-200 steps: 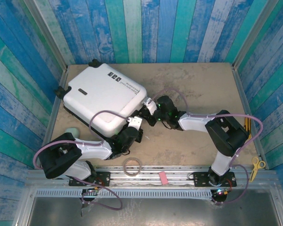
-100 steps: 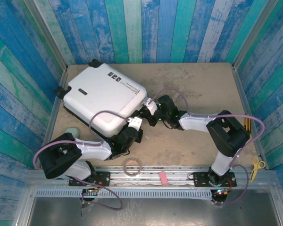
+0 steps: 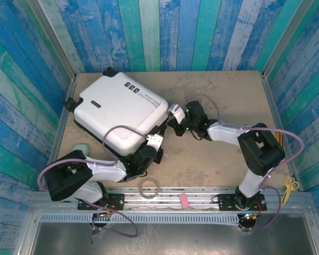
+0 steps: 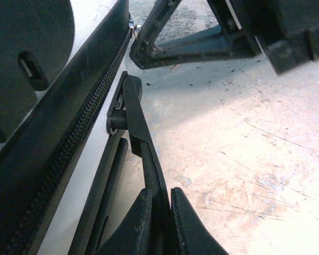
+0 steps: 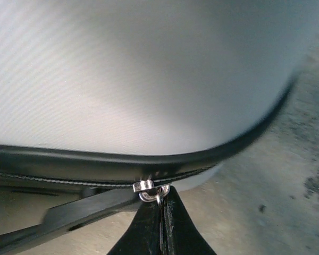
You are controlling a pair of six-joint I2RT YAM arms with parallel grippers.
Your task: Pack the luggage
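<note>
Right gripper point(image 5: 160, 206) pinching zipper pull point(image 5: 149, 189) at luggage point(image 5: 149, 79) edge | left gripper point(image 4: 160, 197) clamping strap point(image 4: 136, 125)

The worn tan table point(image 3: 228, 95) carries the white luggage point(image 3: 117, 106), lying flat toward ten o'clock. By its left edge at eight o'clock sits a pale green object point(image 3: 80, 147), possibly rounded, too small to identify. A tape ring point(image 3: 139, 187) rests at six o'clock on the near rail point(image 3: 202, 192).

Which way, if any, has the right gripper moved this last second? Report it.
Yes. The right gripper, shut on the silver zipper pull of the white hard-shell suitcase, moved away from the near metal rail, toward the back wall.
</note>
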